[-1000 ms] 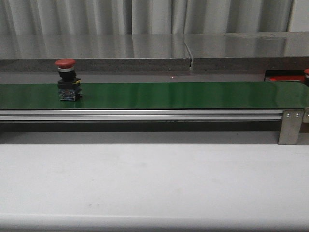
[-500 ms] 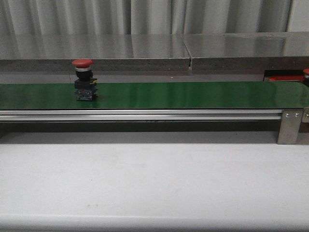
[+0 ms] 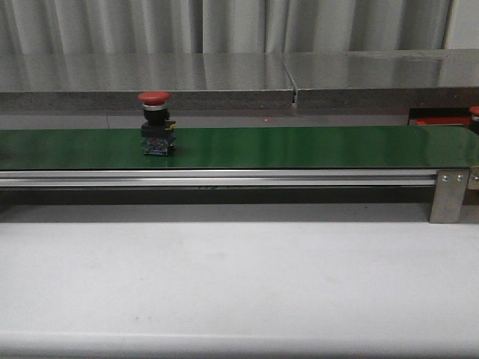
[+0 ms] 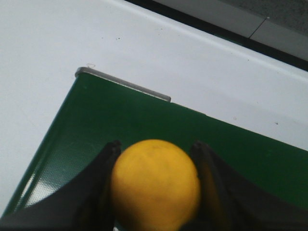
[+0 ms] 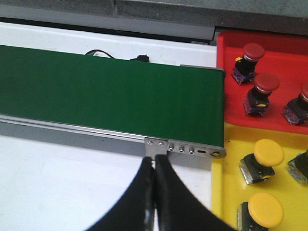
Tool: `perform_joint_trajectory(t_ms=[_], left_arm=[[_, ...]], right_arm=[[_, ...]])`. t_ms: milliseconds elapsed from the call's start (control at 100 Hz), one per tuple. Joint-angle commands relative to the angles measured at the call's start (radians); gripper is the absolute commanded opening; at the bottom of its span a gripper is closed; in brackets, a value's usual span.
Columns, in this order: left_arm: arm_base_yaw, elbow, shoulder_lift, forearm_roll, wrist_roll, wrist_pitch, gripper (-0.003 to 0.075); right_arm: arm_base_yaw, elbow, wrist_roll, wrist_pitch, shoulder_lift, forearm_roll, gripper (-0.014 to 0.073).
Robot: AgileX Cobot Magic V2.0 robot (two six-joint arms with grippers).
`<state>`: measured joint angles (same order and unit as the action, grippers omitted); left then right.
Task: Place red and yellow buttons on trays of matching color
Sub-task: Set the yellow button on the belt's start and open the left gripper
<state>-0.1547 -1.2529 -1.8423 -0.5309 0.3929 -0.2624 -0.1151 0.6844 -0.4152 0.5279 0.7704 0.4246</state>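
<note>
Gripping a yellow button, the left end effector is hovering over the green belt; the right end effector is sitting fully closed, empty.

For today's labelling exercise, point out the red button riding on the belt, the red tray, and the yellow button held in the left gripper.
red button (image 3: 155, 97), front view, on its red cap.
red tray (image 5: 281, 48), right wrist view, on bare floor between buttons.
yellow button (image 4: 156, 185), left wrist view, on its domed cap.
</note>
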Motion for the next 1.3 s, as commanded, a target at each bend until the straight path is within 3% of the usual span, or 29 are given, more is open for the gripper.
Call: perform_joint_trajectory(t_ms=[0, 130, 300, 390, 600, 860, 1290], left_arm=[[0.007, -0.013, 0.047, -0.032, -0.001, 0.057, 0.0000], [0.007, -0.011, 0.047, -0.034, -0.001, 0.053, 0.0146], [0.007, -0.013, 0.063, -0.037, -0.001, 0.044, 0.0505], [0.007, -0.013, 0.091, -0.037, -0.001, 0.044, 0.0599], [0.008, -0.013, 0.204, -0.035, -0.001, 0.017, 0.0608], [0.048, 0.013, 0.397, -0.026, 0.018, -0.111, 0.0608], [0.198, 0.445, 0.935, -0.037, 0.046, -0.023, 0.0608]], right_arm=[[-0.001, 0.024, -0.013, -0.065, -0.006, 0.011, -0.0067], [-0.001, 0.024, -0.013, -0.065, -0.006, 0.011, -0.0067], [-0.001, 0.024, -0.013, -0.065, -0.006, 0.011, -0.0067], [-0.001, 0.024, -0.013, -0.065, -0.006, 0.011, -0.0067], [-0.001, 0.024, -0.013, -0.065, -0.006, 0.011, -0.0067], [-0.001, 0.024, -0.013, -0.065, -0.006, 0.011, -0.0067], [-0.001, 0.024, -0.013, -0.065, -0.006, 0.011, -0.0067]])
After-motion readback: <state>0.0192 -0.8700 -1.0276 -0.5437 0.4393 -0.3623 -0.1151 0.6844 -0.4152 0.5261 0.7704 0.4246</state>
